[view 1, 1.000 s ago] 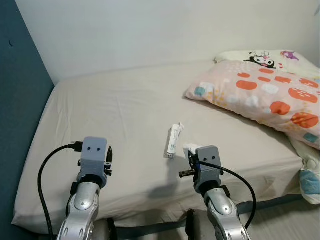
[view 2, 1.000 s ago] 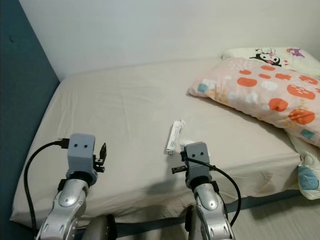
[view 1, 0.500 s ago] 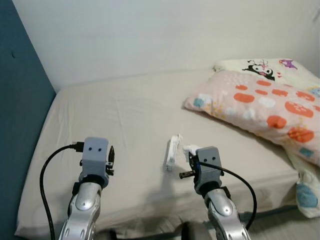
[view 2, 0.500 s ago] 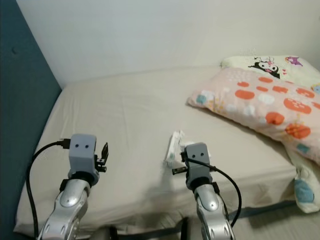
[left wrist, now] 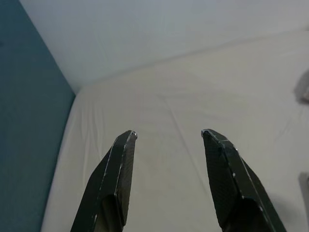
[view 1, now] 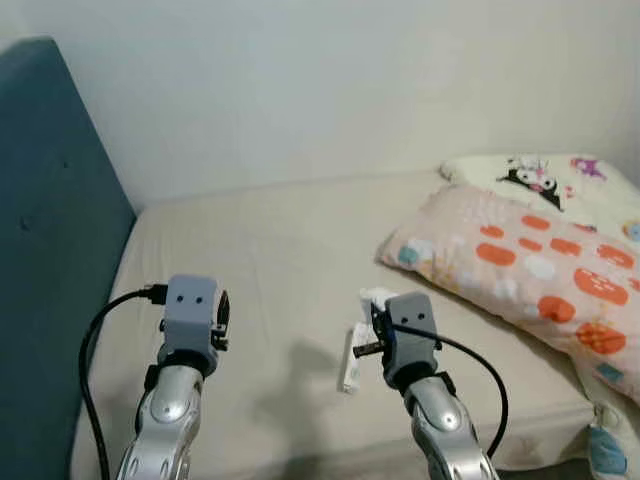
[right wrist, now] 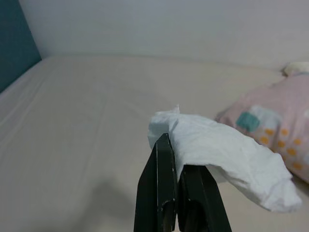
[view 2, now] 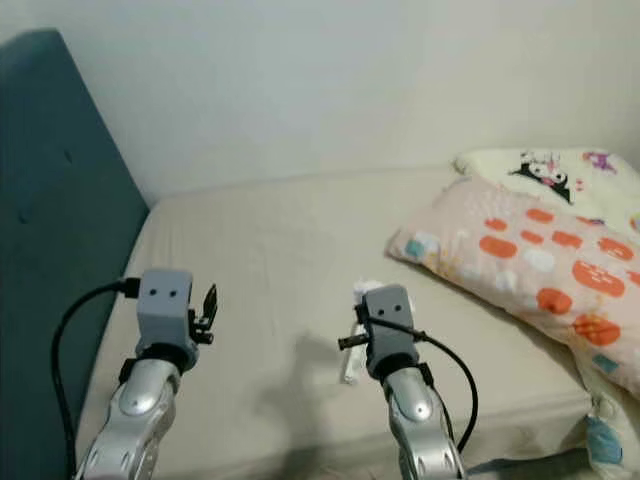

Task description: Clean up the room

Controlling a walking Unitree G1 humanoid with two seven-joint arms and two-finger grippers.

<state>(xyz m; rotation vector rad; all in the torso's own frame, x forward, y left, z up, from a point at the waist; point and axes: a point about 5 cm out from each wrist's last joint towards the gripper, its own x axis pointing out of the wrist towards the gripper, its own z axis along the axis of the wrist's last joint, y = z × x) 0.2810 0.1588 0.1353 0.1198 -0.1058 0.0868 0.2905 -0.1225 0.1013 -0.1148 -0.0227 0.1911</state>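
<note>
My right gripper (right wrist: 175, 155) is shut on a crumpled white tissue (right wrist: 218, 151), held a little above the beige bed (view 1: 270, 250). The tissue (view 1: 375, 297) pokes out beyond the right wrist in the left eye view. A flat white tube-like packet (view 1: 351, 367) lies on the sheet just left of that wrist, partly hidden by it. My left gripper (left wrist: 169, 136) hangs open over the bare left side of the bed, nothing between its fingers (view 1: 221, 308).
A pink pillow with orange spots (view 1: 520, 270) lies on the right of the bed, and a cream cartoon-print pillow (view 1: 545, 175) behind it by the wall. A teal padded headboard (view 1: 50, 260) bounds the bed's left side.
The camera has tilted up, so the bed and pillows sit lower in the picture. Both arms have risen; the right gripper still holds the tissue, now level with the white packet.
</note>
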